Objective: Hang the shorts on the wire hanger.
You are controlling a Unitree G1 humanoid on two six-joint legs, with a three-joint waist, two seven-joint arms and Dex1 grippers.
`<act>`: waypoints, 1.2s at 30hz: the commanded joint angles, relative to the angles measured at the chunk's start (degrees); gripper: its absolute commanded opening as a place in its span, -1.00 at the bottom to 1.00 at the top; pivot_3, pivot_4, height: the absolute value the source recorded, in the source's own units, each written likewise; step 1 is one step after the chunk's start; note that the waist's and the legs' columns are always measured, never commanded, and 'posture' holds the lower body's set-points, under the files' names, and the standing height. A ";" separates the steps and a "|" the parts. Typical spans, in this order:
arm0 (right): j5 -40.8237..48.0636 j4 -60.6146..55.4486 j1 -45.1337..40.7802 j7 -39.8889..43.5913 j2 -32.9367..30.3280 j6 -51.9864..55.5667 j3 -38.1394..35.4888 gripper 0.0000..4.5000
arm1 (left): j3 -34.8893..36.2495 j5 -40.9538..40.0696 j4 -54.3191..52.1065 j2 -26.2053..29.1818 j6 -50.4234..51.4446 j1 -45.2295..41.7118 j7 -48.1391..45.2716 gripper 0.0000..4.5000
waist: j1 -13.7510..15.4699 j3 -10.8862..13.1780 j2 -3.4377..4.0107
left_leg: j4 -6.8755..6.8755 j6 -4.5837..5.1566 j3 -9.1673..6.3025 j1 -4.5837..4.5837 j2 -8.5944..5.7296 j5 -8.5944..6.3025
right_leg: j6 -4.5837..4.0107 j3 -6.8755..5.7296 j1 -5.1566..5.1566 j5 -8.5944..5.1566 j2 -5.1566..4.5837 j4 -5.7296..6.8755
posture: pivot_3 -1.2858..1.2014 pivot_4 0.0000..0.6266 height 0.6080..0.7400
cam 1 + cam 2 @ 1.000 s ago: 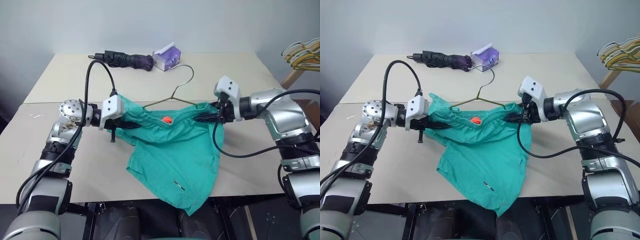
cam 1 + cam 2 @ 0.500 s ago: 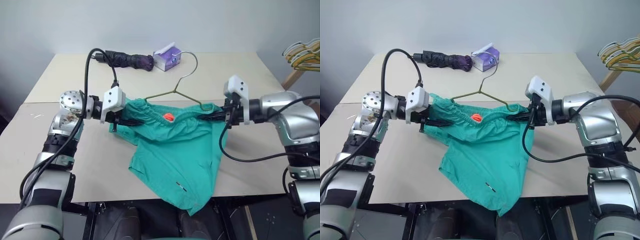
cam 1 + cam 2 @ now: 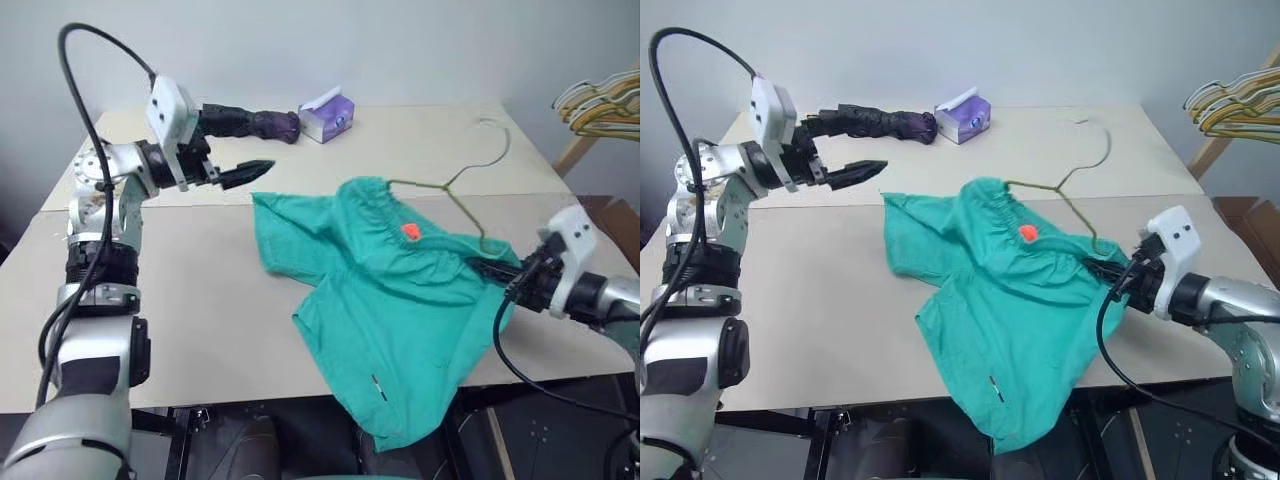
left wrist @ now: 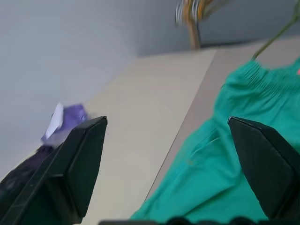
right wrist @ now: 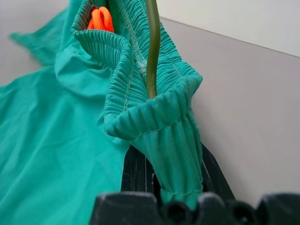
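Teal shorts [image 3: 400, 290], one; one wire hanger [image 3: 462, 195]; one umbrella; one tissue box.

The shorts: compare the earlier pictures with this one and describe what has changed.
The left gripper let go of the shorts, opened and rose clear of them. The right gripper closed on the waistband and pulled shorts and wire hanger toward the robot's right, the freed end dropping to the table. The umbrella and tissue box stayed put.

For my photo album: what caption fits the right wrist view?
Black fingers pinch the teal shorts' waistband, with the wire hanger threaded through.
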 commanded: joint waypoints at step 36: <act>-29.16 15.71 -37.93 -42.84 2.53 19.86 -9.49 -1.00 | -3.51 -18.02 -12.79 -4.36 22.28 -9.52 -2.69 0.98 | -4.06 -1.12 1.08 | -0.13 0.14 0.02 0.06 -0.24 0.06 | 0.15 0.27 -0.02 -0.06 -0.05 -0.09 | -0.06 -0.84 1.00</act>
